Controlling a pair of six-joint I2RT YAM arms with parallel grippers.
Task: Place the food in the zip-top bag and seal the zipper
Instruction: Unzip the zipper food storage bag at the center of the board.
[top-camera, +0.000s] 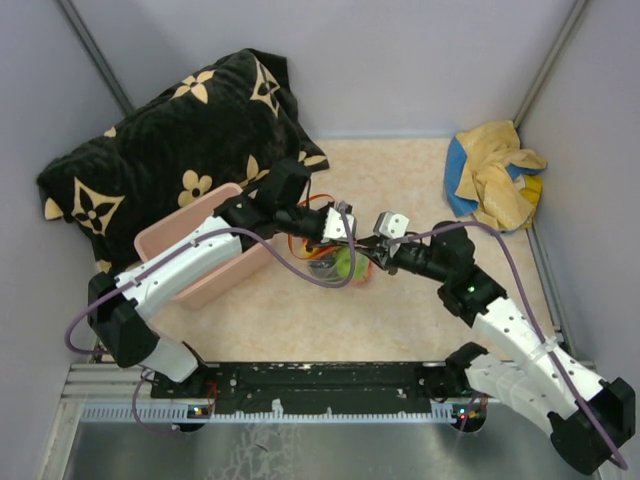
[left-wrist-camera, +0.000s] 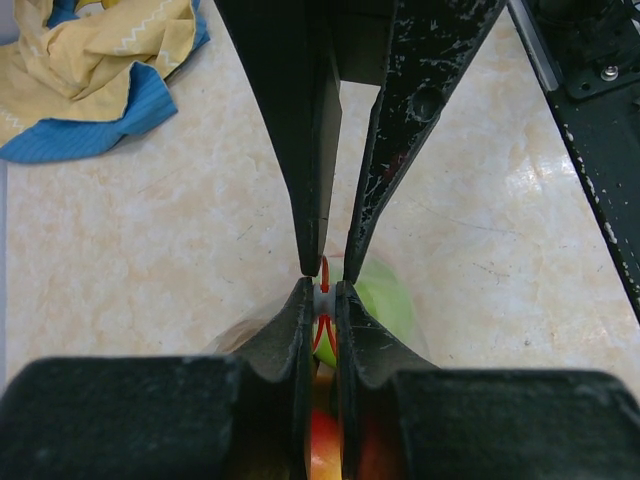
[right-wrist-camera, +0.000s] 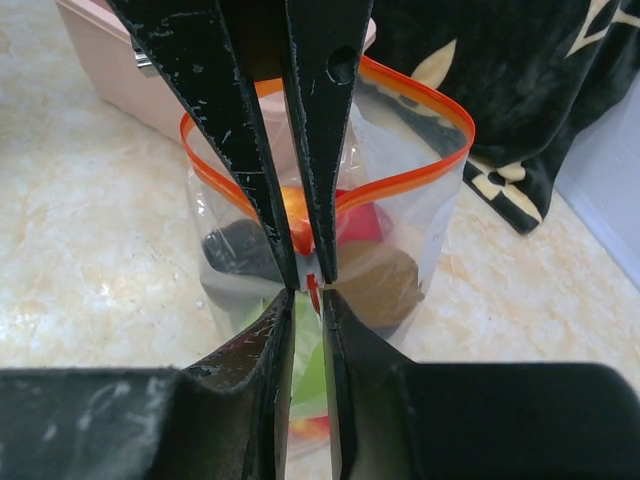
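Note:
The zip-top bag (right-wrist-camera: 410, 215) stands upright on the table between both grippers, also seen in the top view (top-camera: 347, 265). Its orange-red zipper (right-wrist-camera: 425, 168) gapes in a loop on the far side. Inside lies the food: a brown piece (right-wrist-camera: 385, 285), a dark piece (right-wrist-camera: 235, 250), a red one (right-wrist-camera: 368, 222) and a green one (left-wrist-camera: 388, 295). My left gripper (left-wrist-camera: 323, 297) is shut on the zipper's end. My right gripper (right-wrist-camera: 308, 298) faces it tip to tip, its jaws slightly apart around the same strip without pinching it.
A pink tub (top-camera: 170, 240) sits left of the bag, with a black flowered cushion (top-camera: 170, 130) behind it. A yellow and blue cloth (top-camera: 495, 175) lies at the back right. Grey walls close in the table on three sides.

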